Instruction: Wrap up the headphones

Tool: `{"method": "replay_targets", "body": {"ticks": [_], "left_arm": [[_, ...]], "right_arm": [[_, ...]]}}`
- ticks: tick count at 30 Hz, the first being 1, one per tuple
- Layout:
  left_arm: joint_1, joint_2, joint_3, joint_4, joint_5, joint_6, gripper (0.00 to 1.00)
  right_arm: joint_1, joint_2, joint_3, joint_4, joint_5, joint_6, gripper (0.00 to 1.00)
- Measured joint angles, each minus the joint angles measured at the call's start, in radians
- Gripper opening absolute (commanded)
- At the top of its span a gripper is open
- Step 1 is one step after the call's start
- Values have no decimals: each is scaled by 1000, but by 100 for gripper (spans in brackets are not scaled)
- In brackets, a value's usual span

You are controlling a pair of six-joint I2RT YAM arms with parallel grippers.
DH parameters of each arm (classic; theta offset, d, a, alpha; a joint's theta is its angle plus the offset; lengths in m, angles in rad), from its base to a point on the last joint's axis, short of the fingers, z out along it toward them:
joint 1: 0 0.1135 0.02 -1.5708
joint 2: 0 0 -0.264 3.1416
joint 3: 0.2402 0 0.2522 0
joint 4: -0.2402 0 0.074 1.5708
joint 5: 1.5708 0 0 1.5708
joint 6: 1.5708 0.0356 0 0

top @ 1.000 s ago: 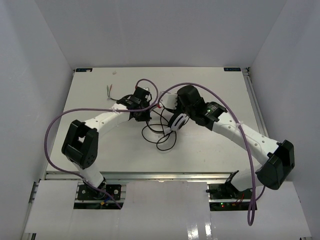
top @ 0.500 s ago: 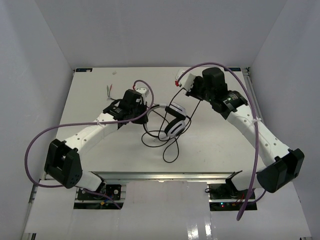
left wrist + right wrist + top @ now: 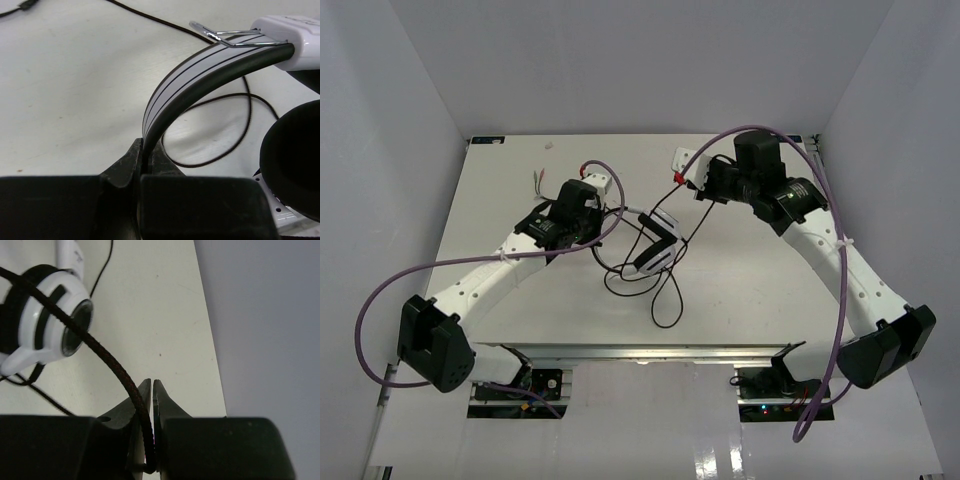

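Observation:
The headphones [image 3: 655, 245] hang just above the table's middle, with a white headband [image 3: 200, 70] and a black-padded earcup [image 3: 295, 160]. My left gripper [image 3: 612, 212] is shut on the headband's middle. My right gripper [image 3: 682, 178] is shut on the thin black cable [image 3: 100, 352], which runs taut from its jaws [image 3: 152, 384] past the white-and-black earcup [image 3: 55, 315]. Slack cable loops [image 3: 660, 295] lie on the table below the headphones. Red and green plug ends [image 3: 538, 183] lie at the far left.
Thick purple robot cables [image 3: 450, 262] arc over both arms. The white table [image 3: 750, 290] ends at a raised frame on the right [image 3: 825, 190] and at grey walls behind and at the sides. A metal rail [image 3: 640, 350] runs along the near edge.

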Motion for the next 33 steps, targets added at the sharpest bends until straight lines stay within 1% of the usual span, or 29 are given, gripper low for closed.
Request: {"method": "replay_targets", "body": {"ticks": [2, 5, 9, 12, 16, 19, 24, 28, 29, 31, 33], "left_arm": [[0, -7, 0, -6, -55, 13, 0], [0, -8, 0, -14, -121, 27, 0], [0, -17, 0, -26, -186, 41, 0], [-1, -29, 0, -28, -188, 53, 0], [-14, -37, 0, -28, -151, 69, 0], [-50, -37, -11, -23, -123, 81, 0], [-105, -32, -33, -27, -86, 90, 0], [-116, -23, -34, -25, -66, 94, 0], [-117, -23, -34, -24, -64, 96, 0], [-117, -24, -34, -20, -79, 104, 0], [-117, -27, -41, -17, -117, 112, 0]], "right_arm": [[-10, -19, 14, -40, -73, -26, 13], [-14, -41, 32, -86, -144, -64, 14], [-13, -59, 45, -120, -189, -99, 15], [-13, -59, 45, -114, -173, -89, 16], [-13, -56, 43, -67, -123, -41, 16], [-13, -43, 43, -28, -106, 5, 17], [-12, -26, 43, -17, -130, 48, 17], [-5, -26, 43, -6, -70, 41, 19], [-2, -26, 43, -4, -43, 33, 22], [-2, -28, 41, -4, -3, 4, 26], [-3, -36, 37, -20, 1, -28, 26]]}}
